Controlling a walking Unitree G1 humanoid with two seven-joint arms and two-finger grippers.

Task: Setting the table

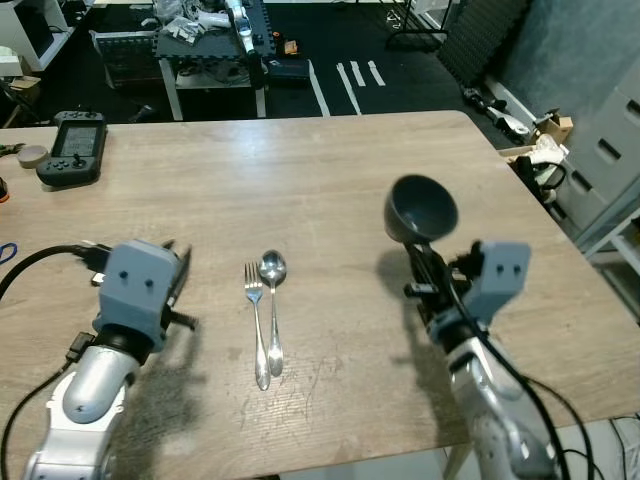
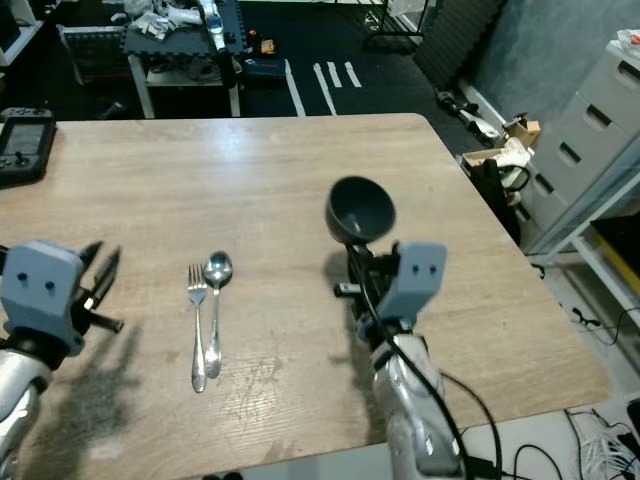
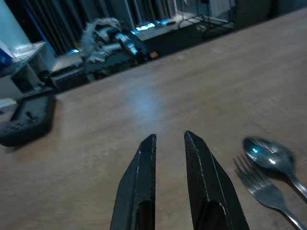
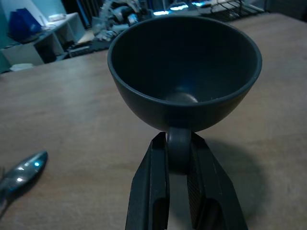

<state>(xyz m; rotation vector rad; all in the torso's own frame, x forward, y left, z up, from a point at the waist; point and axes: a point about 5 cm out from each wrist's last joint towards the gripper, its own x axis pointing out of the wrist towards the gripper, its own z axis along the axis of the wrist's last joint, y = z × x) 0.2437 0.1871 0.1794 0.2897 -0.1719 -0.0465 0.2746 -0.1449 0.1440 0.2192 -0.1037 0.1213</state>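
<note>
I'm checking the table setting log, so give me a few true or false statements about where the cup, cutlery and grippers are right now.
1. The right gripper holds the dark cup by its handle. True.
2. The fork lies right of the spoon. False: it lies on the spoon's left.
3. The left gripper holds the fork. False: it is empty, beside the cutlery.
4. A handheld game console lies at the table's far left. True.

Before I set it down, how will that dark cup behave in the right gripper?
The dark cup is pinched only by its handle in the right gripper, so it may pivot. It looks empty and rigid. Its rounded body narrows downward, so it could tip on the table.
</note>
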